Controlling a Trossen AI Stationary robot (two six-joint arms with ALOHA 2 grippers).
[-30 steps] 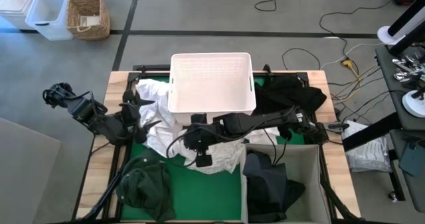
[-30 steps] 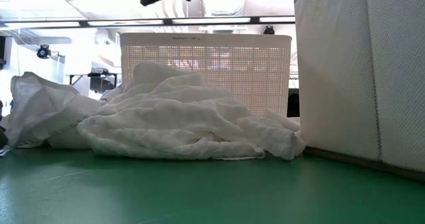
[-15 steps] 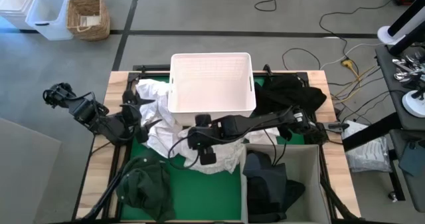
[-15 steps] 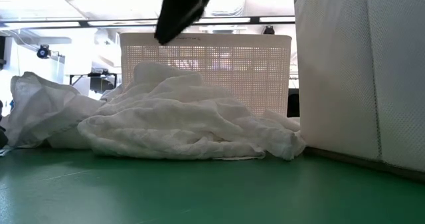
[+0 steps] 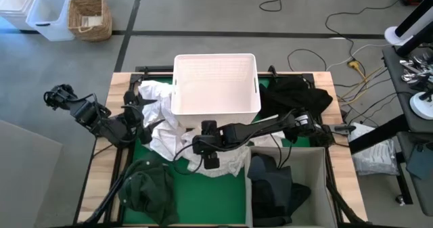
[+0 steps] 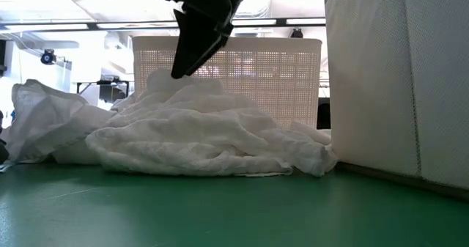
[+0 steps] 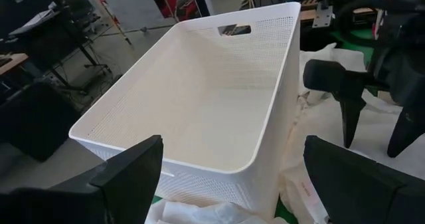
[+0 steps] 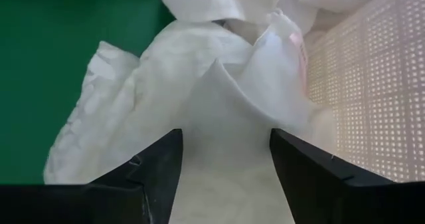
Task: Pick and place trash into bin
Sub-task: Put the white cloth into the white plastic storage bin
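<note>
One soft, light white sheet [image 8: 219, 111] lay crumpled beneath the right gripper [image 8: 226, 167], jaws apart; pinch a raised fold.

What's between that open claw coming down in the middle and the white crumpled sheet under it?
Nothing. In the low view the right gripper hangs just above the white sheet with only bare air between; its wrist view shows sheet alone between the open fingers.

Right tool [image 5: 210, 149] hangs over white sheets [image 5: 223, 162] beside white tub [image 5: 215, 84].
</note>
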